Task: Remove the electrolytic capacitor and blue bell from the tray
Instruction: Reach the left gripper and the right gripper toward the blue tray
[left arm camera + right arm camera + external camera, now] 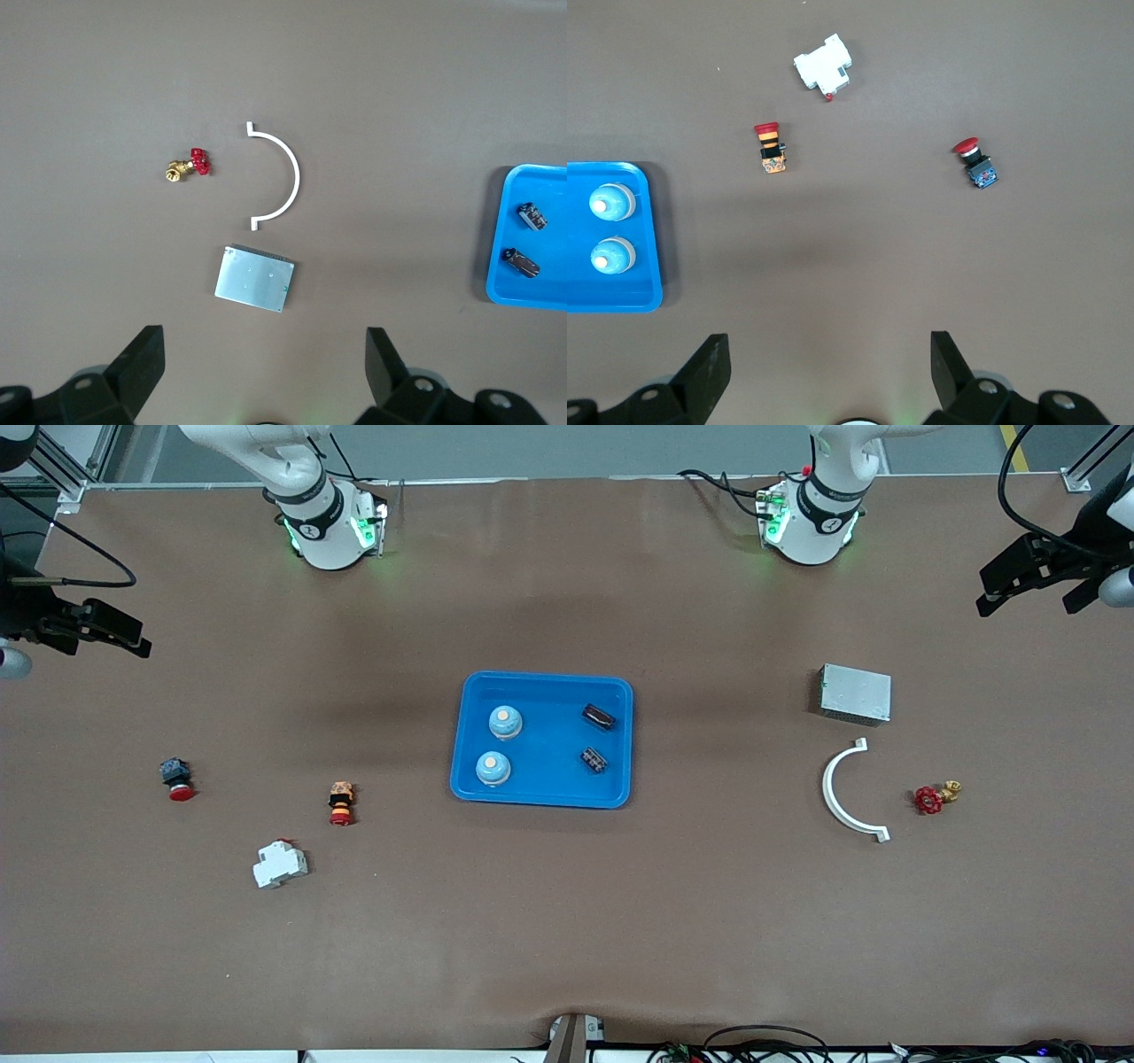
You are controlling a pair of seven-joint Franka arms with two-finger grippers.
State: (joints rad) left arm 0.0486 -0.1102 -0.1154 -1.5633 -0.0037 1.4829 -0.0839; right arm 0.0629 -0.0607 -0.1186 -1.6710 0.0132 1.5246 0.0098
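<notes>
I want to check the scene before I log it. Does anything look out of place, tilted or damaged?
Nothing stands out. Two bells and two capacitors lie inside the blue tray. The left gripper and right gripper hover open over the table's ends, holding nothing.

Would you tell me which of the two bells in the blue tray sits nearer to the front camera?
The bell by the tray's camera-side rim is nearer. The other bell sits just beside it, farther from the camera; both stand upright at the right arm's end.
</notes>
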